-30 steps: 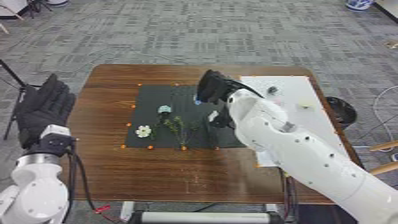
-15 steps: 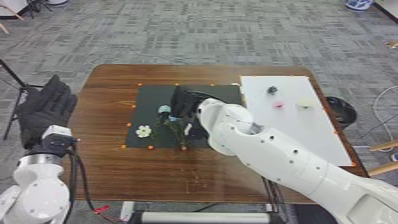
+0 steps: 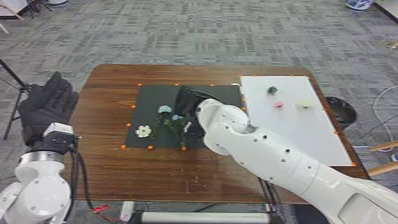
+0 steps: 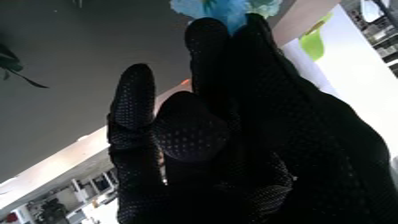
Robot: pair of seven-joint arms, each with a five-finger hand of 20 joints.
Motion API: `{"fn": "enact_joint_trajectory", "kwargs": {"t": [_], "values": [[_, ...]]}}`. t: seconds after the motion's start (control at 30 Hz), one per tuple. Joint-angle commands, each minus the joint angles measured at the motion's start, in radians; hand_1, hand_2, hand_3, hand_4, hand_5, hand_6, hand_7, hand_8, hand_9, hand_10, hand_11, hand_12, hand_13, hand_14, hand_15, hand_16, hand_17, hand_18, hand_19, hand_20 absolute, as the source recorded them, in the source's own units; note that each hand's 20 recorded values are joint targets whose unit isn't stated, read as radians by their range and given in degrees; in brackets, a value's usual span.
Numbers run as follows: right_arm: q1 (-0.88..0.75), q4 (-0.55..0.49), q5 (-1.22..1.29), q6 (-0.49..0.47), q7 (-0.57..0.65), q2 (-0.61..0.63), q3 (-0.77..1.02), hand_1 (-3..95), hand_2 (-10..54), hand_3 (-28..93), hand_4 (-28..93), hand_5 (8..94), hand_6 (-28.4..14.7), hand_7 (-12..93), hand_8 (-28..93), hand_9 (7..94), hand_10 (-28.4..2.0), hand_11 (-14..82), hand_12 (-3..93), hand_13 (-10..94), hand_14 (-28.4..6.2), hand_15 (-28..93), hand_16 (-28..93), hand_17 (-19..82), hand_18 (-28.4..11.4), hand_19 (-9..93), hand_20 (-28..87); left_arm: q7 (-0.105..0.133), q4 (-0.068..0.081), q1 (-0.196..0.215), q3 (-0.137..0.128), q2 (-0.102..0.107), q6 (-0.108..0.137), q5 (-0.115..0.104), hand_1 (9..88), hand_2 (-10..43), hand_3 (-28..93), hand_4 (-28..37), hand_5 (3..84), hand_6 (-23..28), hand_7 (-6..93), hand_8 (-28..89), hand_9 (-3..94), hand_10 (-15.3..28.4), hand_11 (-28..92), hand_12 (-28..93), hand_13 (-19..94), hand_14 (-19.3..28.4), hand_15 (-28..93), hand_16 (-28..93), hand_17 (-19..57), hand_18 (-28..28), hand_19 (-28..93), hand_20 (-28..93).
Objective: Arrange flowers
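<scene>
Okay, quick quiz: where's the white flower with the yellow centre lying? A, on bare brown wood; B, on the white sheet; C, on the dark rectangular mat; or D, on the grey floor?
C: the white flower lies on the dark mat, near its near left corner.

Brown wooden table (image 3: 107,170) with a black mat (image 3: 155,97) lying flat on it. Just to the mat's right lies a white sheet (image 3: 306,140). Small orange markers (image 3: 150,147) dot the edges of both. On the mat are 1 white flower (image 3: 143,131) and, farther back, 1 pale blue flower (image 3: 164,109). The sheet holds 3 small items: 1 dark (image 3: 272,90), 1 pink (image 3: 278,104), 1 pale yellow-green (image 3: 305,105).
</scene>
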Motion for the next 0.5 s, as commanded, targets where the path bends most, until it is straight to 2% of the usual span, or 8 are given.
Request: {"fn": "enact_joint_trajectory", "kwargs": {"t": [0.03,0.2,0.27,0.37,0.43,0.5], "values": [[-0.003,-0.023,0.003,-0.049,-0.037,-0.002,0.017,60.0,-9.5,70,-25,70.7,-0.1,34,4,81.1,-7.7,18.8,52.6,76,-5.2,72,41,33,-18.5,72,42,-0.006,-0.003,0.003,-0.001,0.002,-0.007,0.008,24.8,19.8,73,-28.3,40.9,8.3,6.7,-8,25.3,12.7,16,5,17,9.6,12,-6,-3.7,7.0,25,3],[-0.002,-0.035,-0.007,-0.046,-0.051,0.001,0.018,59.4,-9.5,70,-25,69.4,-0.2,32,1,80.4,-7.9,19.8,52.7,75,-5.7,73,40,33,-18.5,71,41,-0.007,-0.002,0.003,0.001,0.002,-0.006,0.007,25.2,19.7,73,-28.3,41.0,8.2,6.8,-8,25.3,12.7,16,6,17,10.0,12,-6,-3.7,7.1,25,3],[-0.002,-0.047,-0.013,-0.035,-0.045,0.007,0.014,59.2,-9.5,70,-25,69.2,-0.4,30,1,80.2,-7.9,20.3,53.0,75,-5.8,73,40,33,-18.5,71,41,-0.003,-0.009,0.014,-0.003,0.001,-0.005,0.006,25.2,19.7,73,-28.3,41.0,8.2,6.8,-8,25.3,12.7,16,5,17,10.2,13,-6,-3.8,7.2,25,3],[0.003,-0.044,-0.016,-0.024,-0.045,0.009,0.018,59.0,-9.5,70,-25,68.8,-0.4,29,1,79.8,-7.9,21.5,53.2,75,-5.9,73,40,33,-18.6,72,41,-0.004,-0.005,0.007,-0.001,0.001,-0.004,0.007,25.3,19.6,73,-28.3,40.8,8.2,6.8,-8,25.3,12.6,16,5,17,10.3,13,-6,-3.8,7.2,25,3],[0.001,-0.048,-0.011,-0.006,-0.050,0.014,0.021,58.7,-9.5,70,-25,68.4,-0.4,28,1,79.2,-8.1,24.2,55.1,75,-5.9,73,40,33,-18.7,72,41,-0.006,-0.003,0.006,-0.003,-0.001,-0.003,0.008,25.3,19.5,74,-28.3,40.8,8.2,6.8,-8,25.2,12.7,16,5,17,10.4,13,-6,-3.8,7.2,25,3],[0.007,-0.049,-0.028,0.003,-0.053,0.018,0.018,58.1,-9.5,70,-25,68.0,-0.3,28,1,76.9,-8.5,32.1,59.9,74,-6.6,76,41,33,-18.8,72,41,-0.004,-0.001,0.004,-0.003,-0.001,0.004,0.007,25.4,19.5,73,-28.3,40.7,8.1,6.8,-8,25.2,12.7,16,5,17,10.5,13,-6,-3.8,7.2,25,3]]}}
